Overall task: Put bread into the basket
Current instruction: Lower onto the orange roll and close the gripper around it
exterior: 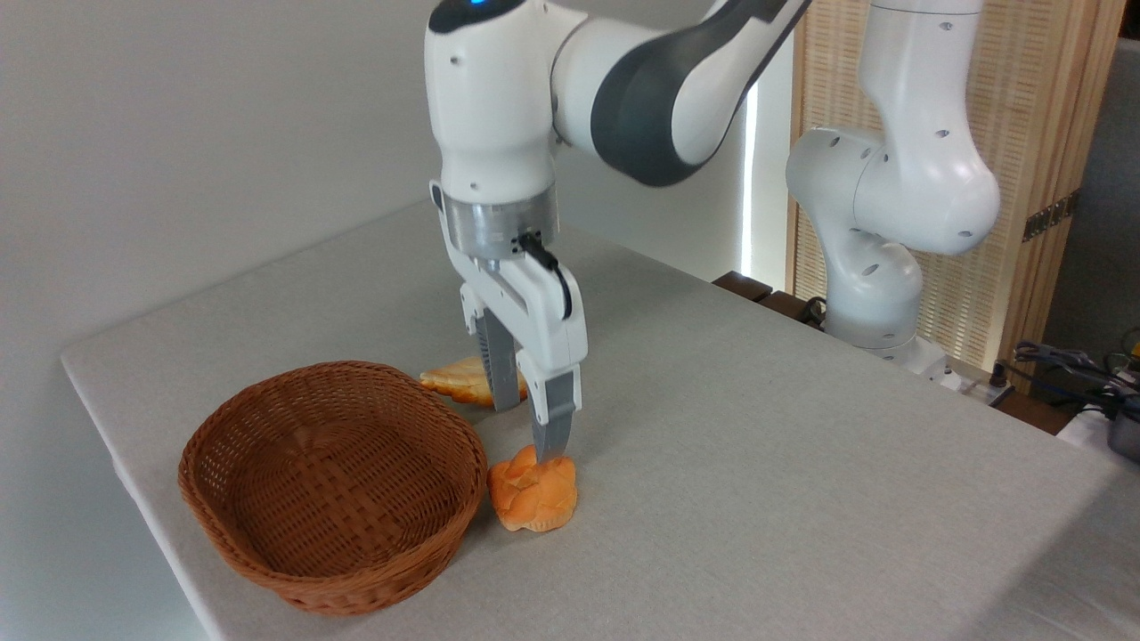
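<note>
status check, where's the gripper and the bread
Gripper open, fingers just above the bread. Bread on table beside the basket, not gripped. Pale pastry behind, not blocking.

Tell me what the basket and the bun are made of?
The basket looks like woven wicker, reddish-brown with a slight sheen; you can see the crossing strands. The bun looks like baked bread, orange-golden and lumpy, but its even colour and smooth surface could mean a plastic or foam toy. I can't tell which.

Knobbly orange bread (533, 499) lies on the table, touching the empty wicker basket (331, 485)
</note>
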Tool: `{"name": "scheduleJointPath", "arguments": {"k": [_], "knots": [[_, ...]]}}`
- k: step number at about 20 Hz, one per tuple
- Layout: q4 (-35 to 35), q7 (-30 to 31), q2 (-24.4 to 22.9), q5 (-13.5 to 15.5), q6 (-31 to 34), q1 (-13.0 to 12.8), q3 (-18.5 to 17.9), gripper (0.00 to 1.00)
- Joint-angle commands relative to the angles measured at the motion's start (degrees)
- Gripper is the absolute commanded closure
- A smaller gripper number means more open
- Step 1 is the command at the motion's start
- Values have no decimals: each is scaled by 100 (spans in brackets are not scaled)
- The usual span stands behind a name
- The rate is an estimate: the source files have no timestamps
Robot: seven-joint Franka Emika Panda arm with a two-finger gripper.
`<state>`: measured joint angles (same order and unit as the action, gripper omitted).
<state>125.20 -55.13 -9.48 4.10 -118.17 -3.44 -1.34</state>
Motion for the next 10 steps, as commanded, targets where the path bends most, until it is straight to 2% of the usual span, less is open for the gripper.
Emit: {"name": "scheduleJointPath", "arguments": {"k": [1,6,10], "knots": [[5,-147,157,-59,-180,89,-164,0],[5,-288,429,-76,-470,107,-174,0],[5,-288,543,-296,-444,63,-165,0]]}}
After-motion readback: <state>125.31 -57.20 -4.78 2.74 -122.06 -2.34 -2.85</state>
